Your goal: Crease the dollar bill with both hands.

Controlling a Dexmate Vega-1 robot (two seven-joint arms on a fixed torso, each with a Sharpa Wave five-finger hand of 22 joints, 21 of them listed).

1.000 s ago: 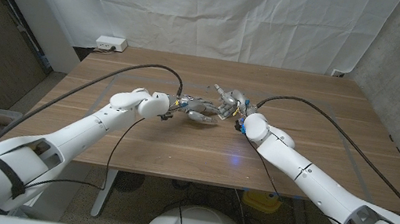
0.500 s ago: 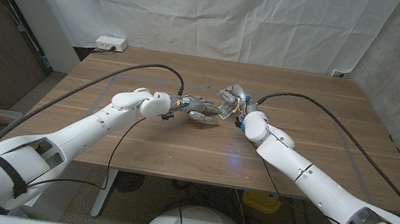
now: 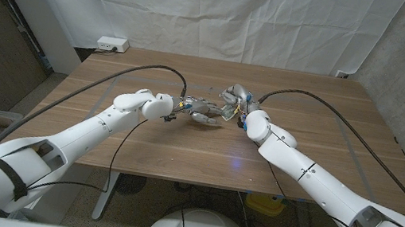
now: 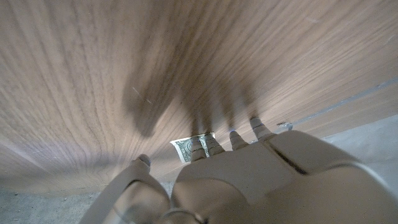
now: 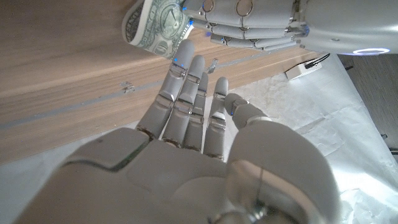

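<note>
left hand [image 3: 201, 111] held dollar bill [image 5: 151, 23], curled above desk [image 3: 181, 150] | right hand [image 5: 186, 93] empty, fingers straight, touching bill | risk: poke could knock bill loose

Light was even and fairly bright over the table [image 3: 181, 150] in the head view, with a small bluish glare spot on the wood near the front edge. The white sheet [image 3: 202, 9] behind was well lit; the left corner fell dark. The edges bowed with wide-angle distortion. In the left wrist view the left hand [image 4: 249, 180] sat close and soft, casting a broad, blurred shadow across the grain; the bill [image 4: 193, 148] was small but readable. In the right wrist view the right hand [image 5: 199, 149] was sharp, the near palm slightly blurred, and the bill's print crisp.
</note>
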